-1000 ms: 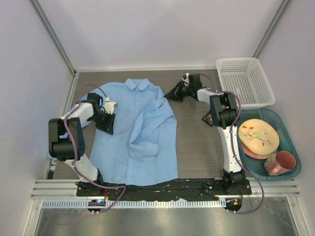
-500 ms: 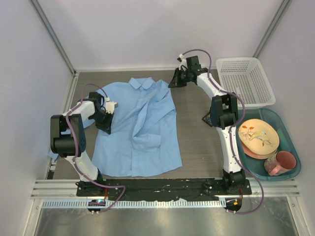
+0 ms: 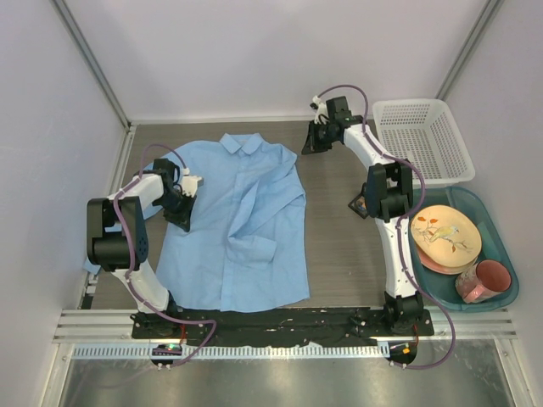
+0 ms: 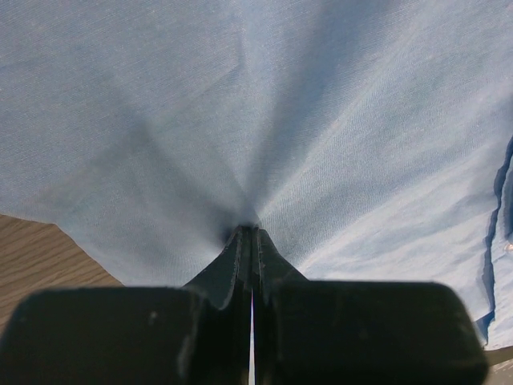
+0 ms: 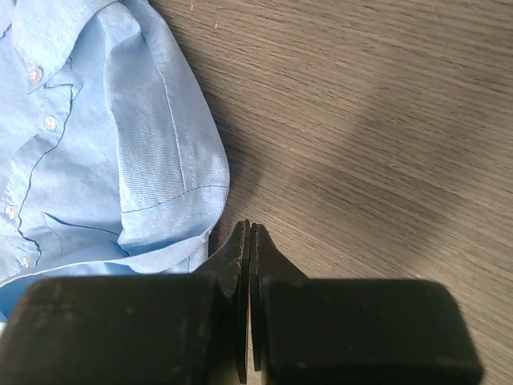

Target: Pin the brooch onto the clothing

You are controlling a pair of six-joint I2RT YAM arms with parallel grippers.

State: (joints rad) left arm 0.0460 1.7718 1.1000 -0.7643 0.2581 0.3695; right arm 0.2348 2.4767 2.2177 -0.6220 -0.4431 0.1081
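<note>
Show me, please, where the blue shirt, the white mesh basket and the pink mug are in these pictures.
blue shirt [image 3: 229, 229]: top external view, middle of its front.
white mesh basket [image 3: 422, 140]: top external view, bare mesh floor.
pink mug [image 3: 490, 278]: top external view, its outer side.

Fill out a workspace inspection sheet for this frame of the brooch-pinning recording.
Surface: wood-grain table.
Job's things: light blue shirt spread flat, collar toward the far side; brooch: nothing seen.
Clutter: white mesh basket; blue tub holding a plate and pink mug; small black case partly behind the right arm.
Grippers: left gripper shut on shirt fabric; right gripper shut, holding nothing, over the table beside the shirt's edge.
Cables: purple cable looped along each arm.
Surroundings: white walls; metal rail at the near edge.
</note>
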